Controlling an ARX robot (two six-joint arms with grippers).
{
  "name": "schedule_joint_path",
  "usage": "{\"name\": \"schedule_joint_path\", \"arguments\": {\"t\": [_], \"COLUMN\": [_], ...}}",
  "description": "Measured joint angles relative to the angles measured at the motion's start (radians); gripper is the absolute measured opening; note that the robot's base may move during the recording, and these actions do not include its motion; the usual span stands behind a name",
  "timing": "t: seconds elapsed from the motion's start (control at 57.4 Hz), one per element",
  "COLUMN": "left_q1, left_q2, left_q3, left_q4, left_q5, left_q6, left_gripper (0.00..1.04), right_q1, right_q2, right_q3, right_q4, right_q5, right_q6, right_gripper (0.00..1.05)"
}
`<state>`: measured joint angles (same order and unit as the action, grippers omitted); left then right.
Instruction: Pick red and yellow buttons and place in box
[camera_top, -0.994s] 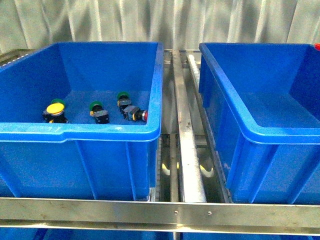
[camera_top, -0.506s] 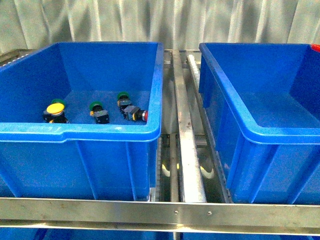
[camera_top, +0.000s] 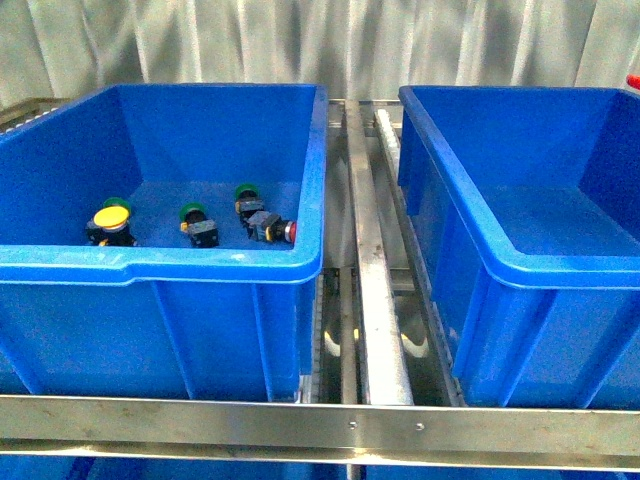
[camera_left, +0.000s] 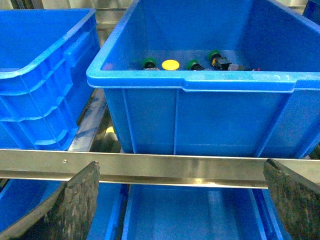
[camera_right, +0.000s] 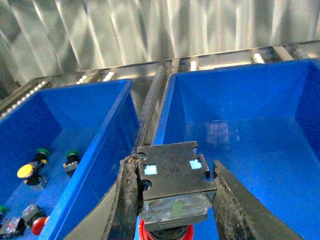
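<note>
- Red-capped push-button switch with a dark body (camera_right: 172, 187) is gripped tight by the right claw (camera_right: 176, 207), cap down, high over the big blue plastic box on the right (camera_right: 280, 150).
- Step in hand, as judged: the red btn is to be dropped into that box.
- It should be let go only when well inside the walls, not over the rim or over the shiny metal rails (camera_top: 375, 290) between the boxes.
- The claw is best brought lower first, so the btn is not bounced out or cracked.
- The fingers should then be opened wide & lifted straight up, so the btn is not dragged back out.
- R arm pose: the wrist is held high & pointed down at the box, a bit fwd.
- Yellow-capped round push-button switch (camera_top: 111, 217) is not yet picked. It sits in the blue plastic box on the left (camera_top: 160, 265), near its left wall.
- One more red-capped switch (camera_top: 286, 231) lies on its side near that box's right wall, w/ green-capped switches (camera_top: 193, 213) between the two.
- L arm pose: the left claw (camera_left: 184, 200) is spread open w/ nothing in it. It is held low in front of the left box, below the rim, near the front metal bar (camera_left: 175, 167).
</note>
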<state>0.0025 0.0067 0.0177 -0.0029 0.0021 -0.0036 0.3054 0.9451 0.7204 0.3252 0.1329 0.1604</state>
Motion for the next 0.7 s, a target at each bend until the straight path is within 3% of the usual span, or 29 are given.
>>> {"name": "schedule_joint_path", "arguments": {"t": [0.471,0.697], "left_q1": [0.000,-0.001], "left_q2": [0.000,0.000], "left_q3": [0.000,0.000], "left_q4": [0.000,0.003], "left_q5": [-0.003,-0.002], "left_q6": [0.000,0.000], "left_gripper": [0.97,0.97], "right_q1": [-0.036,-0.152], "right_q2": [-0.007,-0.034], "right_q3": [-0.029,-0.031], "right_q4": [0.063,0.047], "right_q5": [0.021,-0.047], "right_q6": [0.064,0.090], "right_gripper": [0.33,0.33]}}
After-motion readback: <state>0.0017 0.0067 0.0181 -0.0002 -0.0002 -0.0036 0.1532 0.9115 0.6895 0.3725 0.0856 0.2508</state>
